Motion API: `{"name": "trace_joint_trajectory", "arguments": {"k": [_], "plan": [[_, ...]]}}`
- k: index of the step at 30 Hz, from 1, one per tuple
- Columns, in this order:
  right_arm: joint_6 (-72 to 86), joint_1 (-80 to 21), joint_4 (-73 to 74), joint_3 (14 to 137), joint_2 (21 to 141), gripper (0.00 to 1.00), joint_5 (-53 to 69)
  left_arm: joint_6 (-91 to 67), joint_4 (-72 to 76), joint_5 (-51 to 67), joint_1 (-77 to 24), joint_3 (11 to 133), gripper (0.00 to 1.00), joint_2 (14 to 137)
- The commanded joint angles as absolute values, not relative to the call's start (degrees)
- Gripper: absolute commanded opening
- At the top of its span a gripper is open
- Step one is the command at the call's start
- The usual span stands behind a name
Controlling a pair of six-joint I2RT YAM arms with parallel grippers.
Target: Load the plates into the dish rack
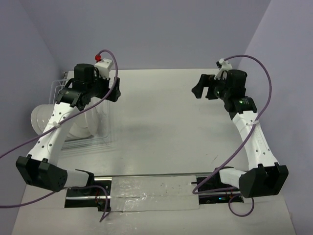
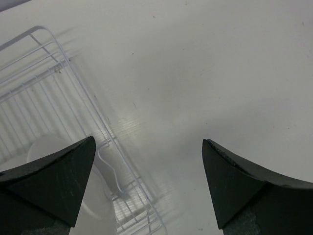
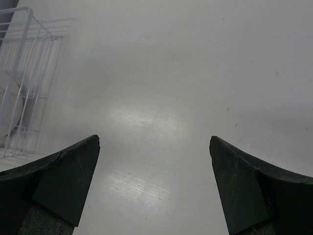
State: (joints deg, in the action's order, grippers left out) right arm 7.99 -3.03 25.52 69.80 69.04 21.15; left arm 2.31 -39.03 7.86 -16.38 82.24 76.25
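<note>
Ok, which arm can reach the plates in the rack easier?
The left. Its open hand hangs at the edge of the rack, right by the plates. The right hand, open too, is far off across the table.

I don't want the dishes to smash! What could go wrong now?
1. The left gripper hangs open and empty right by the rack; a careless swing could snag its wires.
2. The plates seem to lean out past the rack's left side, so a bump to the rack might tip them out.
</note>
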Motion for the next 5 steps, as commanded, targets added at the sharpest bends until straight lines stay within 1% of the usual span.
{"name": "trace_joint_trajectory", "arguments": {"k": [1,5], "plan": [[7.0,-4.0,22.1,68.1,66.2,1.00,17.9,0.7,-34.2,5.5,-16.7,82.4,0.99,76.8],[6.8,-4.4,22.1,67.1,65.3,1.00,17.1,1.3,-34.0,6.5,-16.8,82.2,0.99,76.9]]}}
